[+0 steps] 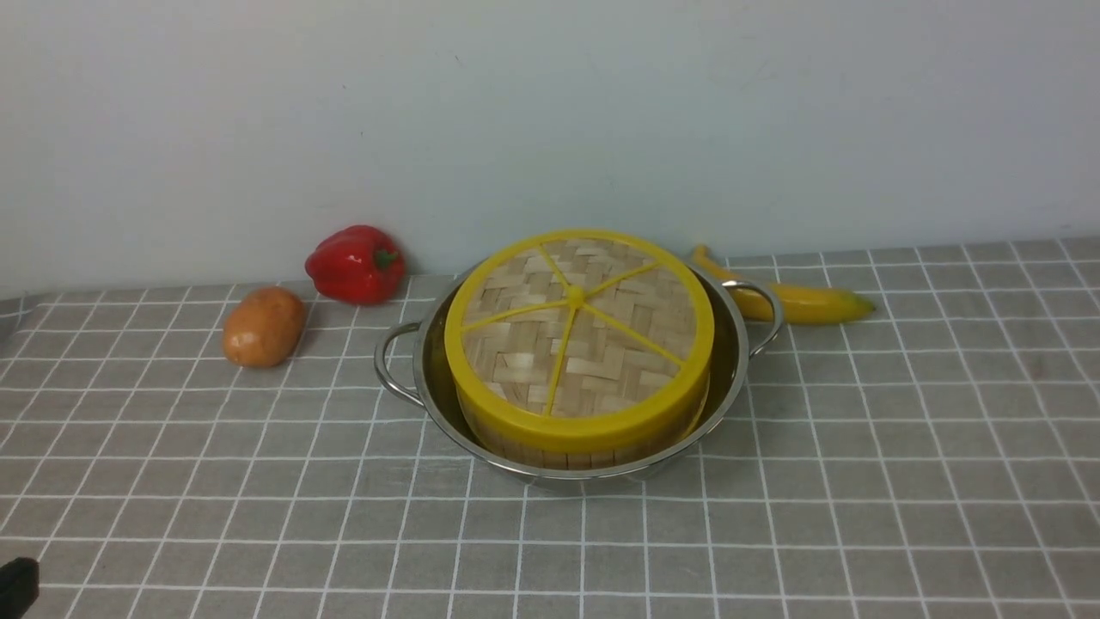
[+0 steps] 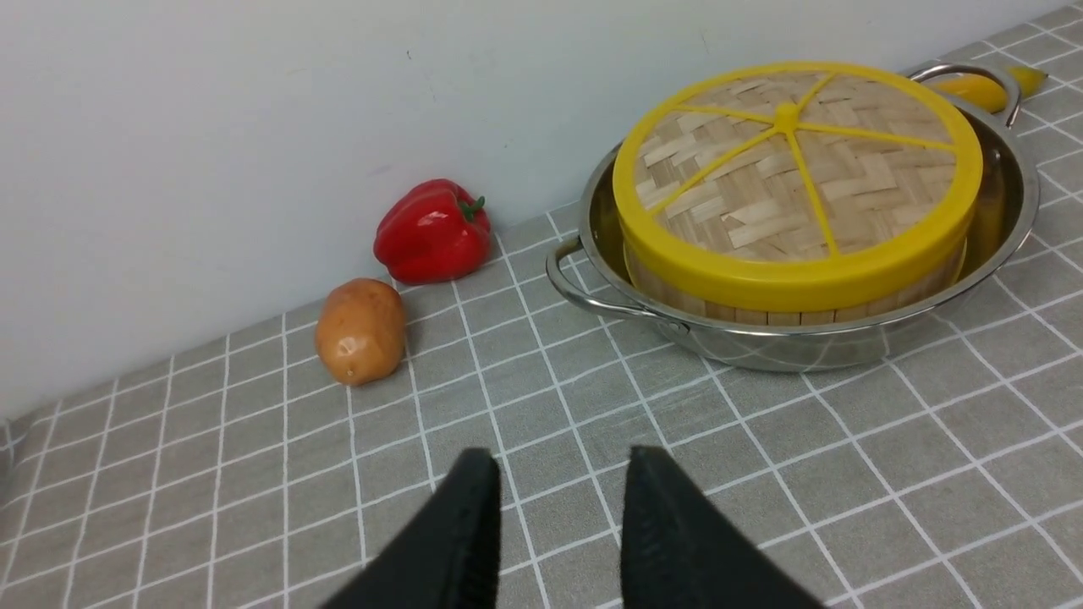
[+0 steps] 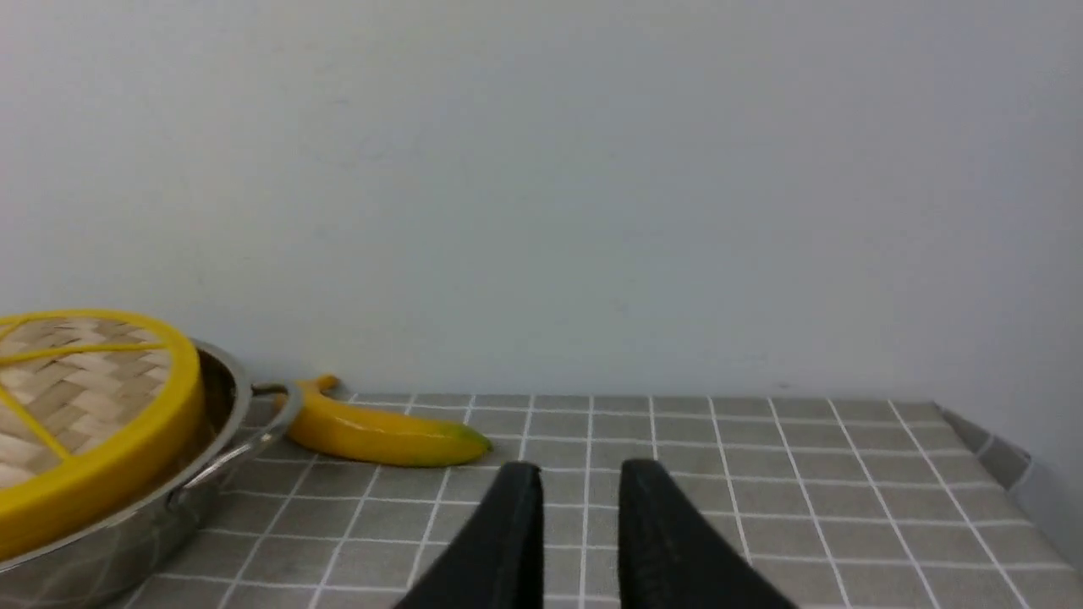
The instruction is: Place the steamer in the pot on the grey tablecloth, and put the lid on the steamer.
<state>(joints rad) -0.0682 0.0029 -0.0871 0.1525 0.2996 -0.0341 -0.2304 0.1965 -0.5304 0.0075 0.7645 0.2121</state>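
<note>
The steel pot (image 1: 733, 348) stands on the grey tablecloth (image 1: 859, 481) mid-table. The steamer (image 1: 550, 454) sits inside it; only a strip of its wooden wall shows. The lid (image 1: 580, 327), woven with yellow rim and spokes, rests on top of the steamer. In the left wrist view the pot (image 2: 1011, 211), steamer wall (image 2: 761, 315) and lid (image 2: 795, 178) lie ahead of my left gripper (image 2: 563, 457), which is open, empty and well clear of the pot. A black bit of it shows in the front view's near-left corner (image 1: 17, 585). My right gripper (image 3: 579, 469) is open and empty, beside the pot (image 3: 127, 541) and apart from it.
A red pepper (image 1: 355, 264) and a potato (image 1: 264, 326) lie at the back left by the wall. A banana (image 1: 799, 301) lies behind the pot's right handle. The cloth's right edge (image 3: 986, 444) shows in the right wrist view.
</note>
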